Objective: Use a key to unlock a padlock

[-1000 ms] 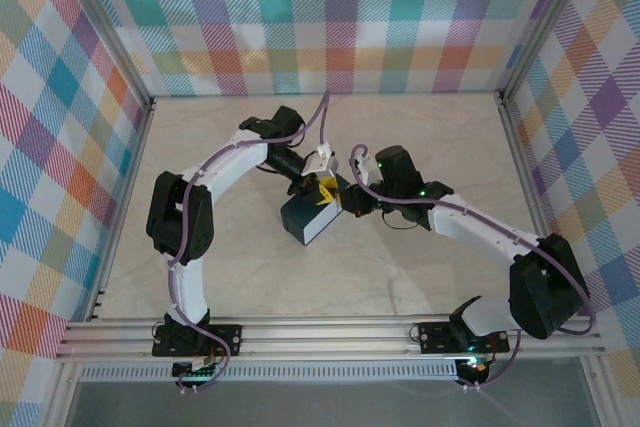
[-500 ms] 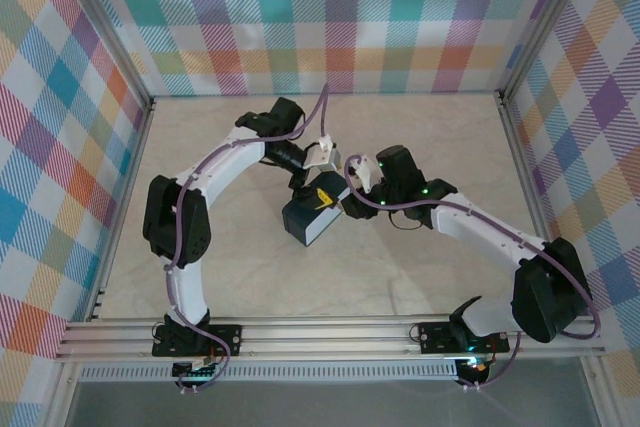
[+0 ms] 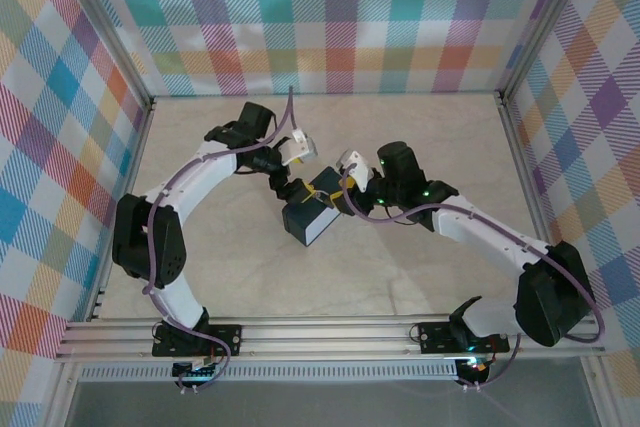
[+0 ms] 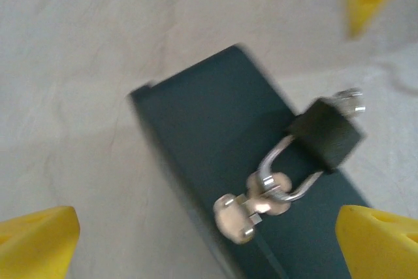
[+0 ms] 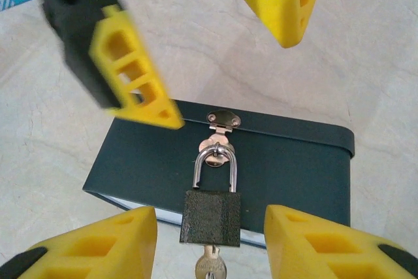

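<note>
A black padlock (image 5: 210,217) with a silver shackle hangs through the hasp (image 5: 223,120) of a dark-blue box (image 5: 287,168). A key (image 5: 210,267) sticks out of the padlock's bottom. The shackle's left leg ends just clear of the body. My right gripper (image 5: 210,227) is open, its yellow fingers (image 5: 98,246) on either side of the padlock and touching nothing. My left gripper (image 4: 208,217) is open above the box (image 4: 215,135), holding nothing, with the padlock (image 4: 326,135) to its right. From above, both grippers (image 3: 283,185) (image 3: 342,197) flank the box (image 3: 310,219).
The box lies mid-table on a pale marbled surface (image 3: 400,277). Plaid walls (image 3: 340,17) close in the back and sides, and a metal rail (image 3: 330,335) runs along the near edge. The left gripper's yellow fingers (image 5: 134,76) hang over the box's far side.
My left gripper has opened wide and drawn back to the left, away from the padlock. My right gripper has opened too, leaving the key in the lock.
</note>
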You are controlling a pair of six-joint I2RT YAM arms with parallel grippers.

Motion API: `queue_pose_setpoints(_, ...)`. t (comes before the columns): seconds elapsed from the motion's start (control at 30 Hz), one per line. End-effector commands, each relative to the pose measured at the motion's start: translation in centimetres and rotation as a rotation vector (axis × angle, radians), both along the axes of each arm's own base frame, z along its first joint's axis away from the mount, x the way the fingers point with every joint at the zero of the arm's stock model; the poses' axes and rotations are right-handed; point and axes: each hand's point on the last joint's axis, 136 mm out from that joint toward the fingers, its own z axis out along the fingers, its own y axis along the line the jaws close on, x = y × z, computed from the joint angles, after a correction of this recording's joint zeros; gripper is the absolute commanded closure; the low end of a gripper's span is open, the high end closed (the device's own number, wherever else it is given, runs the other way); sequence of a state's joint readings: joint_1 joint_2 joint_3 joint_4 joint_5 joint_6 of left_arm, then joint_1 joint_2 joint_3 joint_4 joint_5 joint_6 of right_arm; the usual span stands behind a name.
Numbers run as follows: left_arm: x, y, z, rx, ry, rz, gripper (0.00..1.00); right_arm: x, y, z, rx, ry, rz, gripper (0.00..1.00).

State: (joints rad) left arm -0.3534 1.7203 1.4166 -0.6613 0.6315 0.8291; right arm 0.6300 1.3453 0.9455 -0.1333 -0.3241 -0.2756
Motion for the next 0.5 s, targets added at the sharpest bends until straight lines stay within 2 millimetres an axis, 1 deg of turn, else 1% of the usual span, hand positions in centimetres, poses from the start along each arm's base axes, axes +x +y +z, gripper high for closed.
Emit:
queue_pose_setpoints(0.0, 3.5, 2.6, 2.1, -0.043, 0.016, 0.288, 0.00, -0.5, 1.1, -0.4, -0.004, -0.085, 0.097, 0.53)
queue_pose_setpoints(0.1, 6.1, 4.7, 3.9, -0.085, 0.073, 0.526, 0.00, -1.2, 1.7, -1.5, -0.042, -0.120, 0.160, 0.52)
queue_pose_setpoints(0.2, 7.8, 6.4, 4.6, -0.084, 0.088, 0.723, 0.00, -1.0, 2.0, -3.2, -0.104, -0.142, 0.178, 0.52)
queue_pose_setpoints(0.3, 8.6, 8.1, 4.7, -0.064, 0.099, 0.867, 0.00, -0.5, 2.1, -4.1, -0.135, -0.161, 0.175, 0.53)
queue_pose_setpoints(0.37, 8.7, 8.6, 4.9, -0.071, 0.093, 0.912, 0.00, -0.4, 2.3, -4.3, -0.143, -0.171, 0.178, 0.53)
queue_pose_setpoints(0.47, 8.6, 9.0, 5.8, -0.115, 0.084, 0.960, 0.00, 0.2, 2.4, -4.9, -0.177, -0.183, 0.178, 0.54)
